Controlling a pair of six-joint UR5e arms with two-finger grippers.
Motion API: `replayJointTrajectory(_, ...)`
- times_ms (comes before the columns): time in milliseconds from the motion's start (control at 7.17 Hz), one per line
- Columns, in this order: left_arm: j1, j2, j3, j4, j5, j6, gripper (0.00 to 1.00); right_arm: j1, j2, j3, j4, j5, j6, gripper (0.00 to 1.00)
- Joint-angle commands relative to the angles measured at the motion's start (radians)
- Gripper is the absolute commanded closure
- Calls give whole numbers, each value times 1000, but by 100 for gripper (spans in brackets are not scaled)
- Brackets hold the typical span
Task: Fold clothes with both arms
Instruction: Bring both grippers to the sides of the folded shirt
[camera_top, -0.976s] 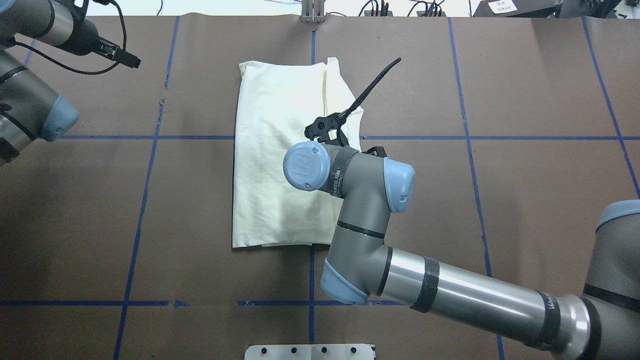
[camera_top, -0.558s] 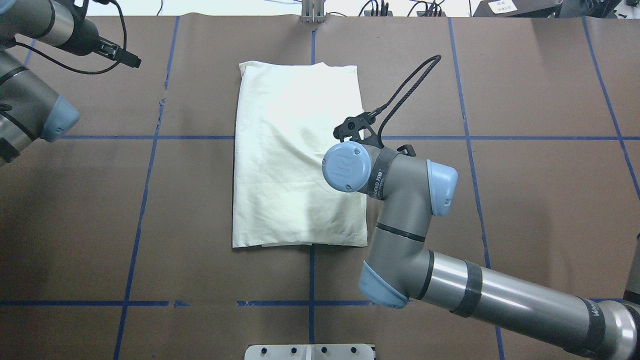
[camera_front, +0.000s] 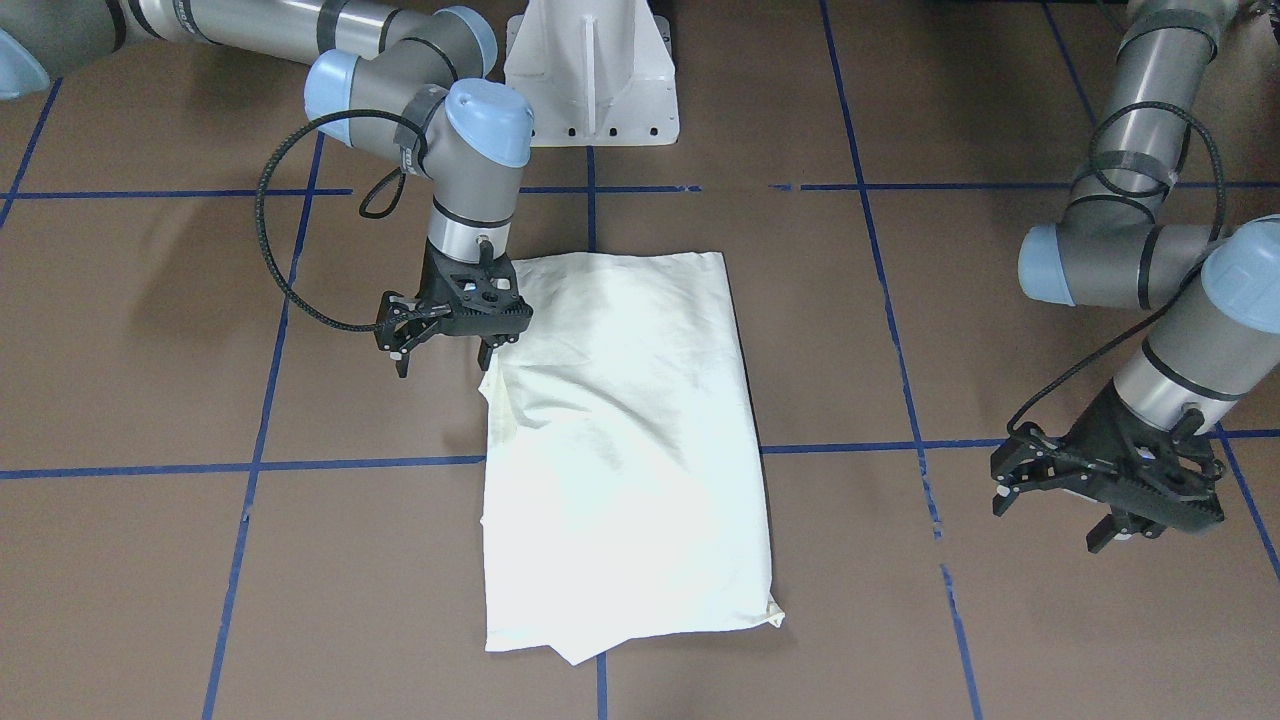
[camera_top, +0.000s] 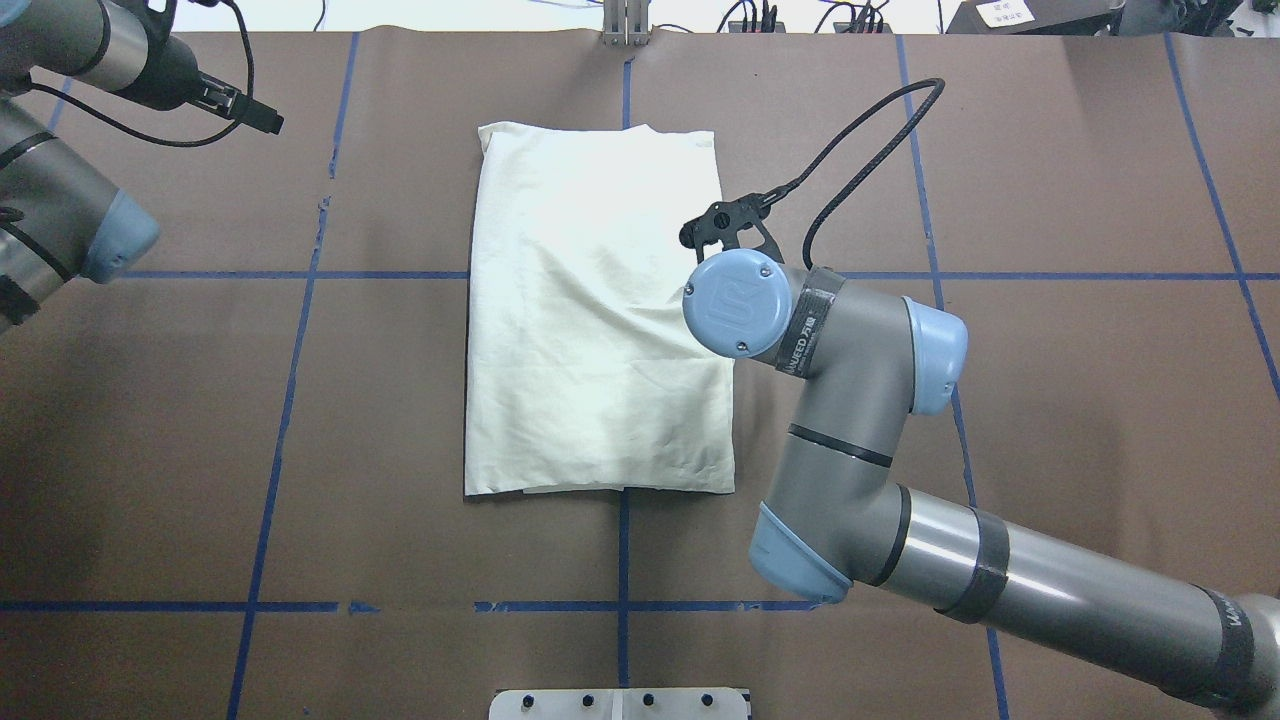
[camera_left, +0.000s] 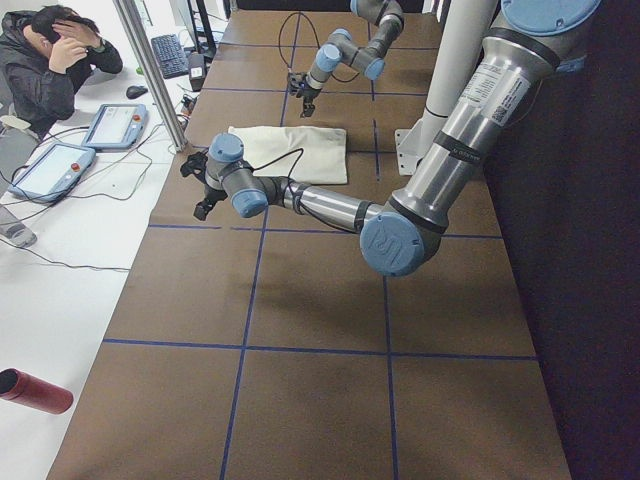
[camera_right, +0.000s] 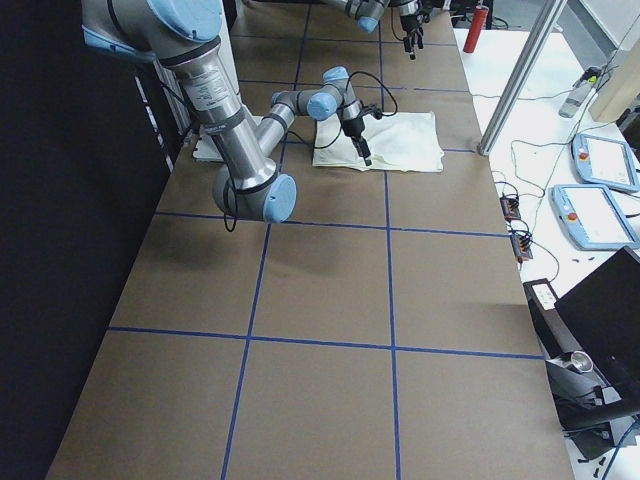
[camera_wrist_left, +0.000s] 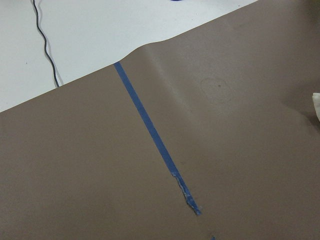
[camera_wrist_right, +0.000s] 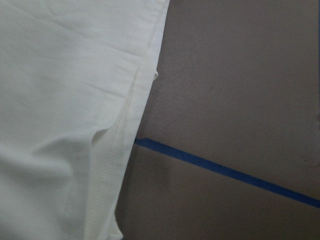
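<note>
The cream-white shirt (camera_top: 590, 310) lies folded into a tall rectangle at the table's middle, plain side up, with no print showing. My right gripper (camera_front: 443, 362) hangs open and empty just off the shirt's (camera_front: 620, 430) edge on my right side, one fingertip close to the cloth. The right wrist view looks down on that hemmed shirt edge (camera_wrist_right: 65, 100) and bare table. From overhead the right wrist (camera_top: 735, 300) covers most of its gripper. My left gripper (camera_front: 1050, 520) is open and empty, high over bare table far to the shirt's other side. A sliver of cloth (camera_wrist_left: 317, 105) shows in the left wrist view.
The brown table cover carries a grid of blue tape lines (camera_top: 300, 275). The white pedestal (camera_front: 590, 80) stands at the robot's side of the table. A seated person (camera_left: 55, 50) and control tablets (camera_left: 115, 125) are beyond the far edge, and a red cylinder (camera_left: 35, 390) lies off the table.
My right arm has swung rightward, from above the shirt to just past its right edge. The shirt's right part, bunched with a seam showing a second ago, now lies flat. The left arm is still.
</note>
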Motion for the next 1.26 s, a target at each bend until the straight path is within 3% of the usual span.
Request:
replayJointTrajectory(0,23,28,-91,2,2,-206,0,11,-125,77,314,88,156,0)
replayJointTrajectory(139,74,86,-195,4,9,-311,0,11,-169,102,393,125,244,0)
replayJointTrajectory(418,174,186,-390,4,14,-562,0,11,-192,200,400,152,516,0)
replayJointTrajectory(558,252,212,-466,4,85,-718,0,8,-209,246,405,154,598,0)
replayJointTrajectory(697,358,229,-522,4,179,-911,8,3,-241,275,458,154,681,0)
replayJointTrajectory(837,450,231,-557,4,274,-1048,15,-3,-305,272,604,153,721,0)
replayJointTrajectory(976,536,231,-561,5,354,-1153,26,-3,-347,280,671,151,744,1)
replayJointTrajectory(1116,602,231,-562,5,400,-1251,39,-6,-345,280,672,143,805,1)
